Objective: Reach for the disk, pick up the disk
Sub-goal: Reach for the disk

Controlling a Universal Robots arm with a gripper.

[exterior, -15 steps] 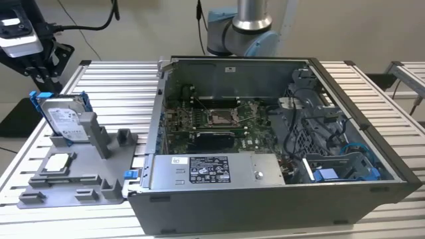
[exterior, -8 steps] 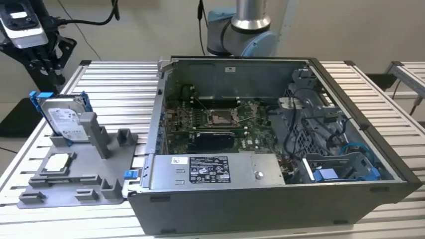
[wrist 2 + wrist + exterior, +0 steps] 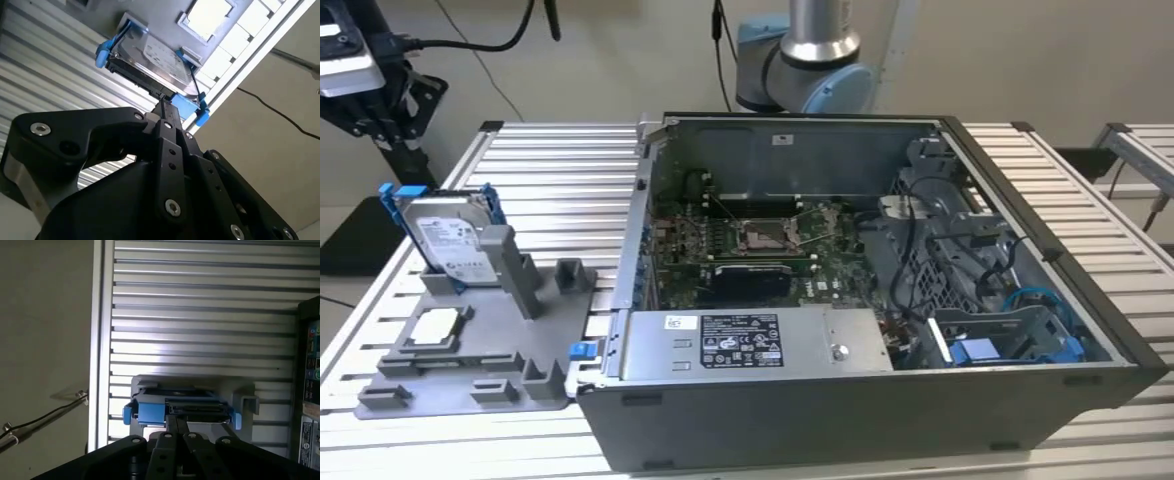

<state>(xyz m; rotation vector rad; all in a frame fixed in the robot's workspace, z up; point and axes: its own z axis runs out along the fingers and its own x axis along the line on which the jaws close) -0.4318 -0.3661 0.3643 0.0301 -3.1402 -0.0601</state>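
Disk (image 3: 450, 243) is standing on edge in a slot of the gray fixture (image 3: 494, 350), label side facing the exterior camera, blue frame (image 3: 390, 200) wrapping its edges. It is leaning close to a gray upright post (image 3: 507, 265) of the fixture. The fixture is lying on the slatted table (image 3: 560, 170), at the exterior view's left of the open computer case (image 3: 854, 420). A small square silver chip (image 3: 438, 325) is sitting in a flat pocket of the same fixture, nearer the camera and apart from the disk. The arm's base joint (image 3: 807, 60) is showing behind the case.

In both wrist views the gripper (image 3: 162, 107) (image 3: 177, 422) is pointing at the disk (image 3: 160, 60) (image 3: 192, 407), lined up with its narrow connector edge. The fingers (image 3: 165, 125) (image 3: 171, 426) are pressing together into one narrow tip, pinching nothing. The tip is overlapping the disk's edge in both wrist views; cannot tell whether it is touching or hanging just short. The disk is sitting seated in the fixture, not lifted. A dark cable (image 3: 40, 417) is running across the floor beside the table edge.
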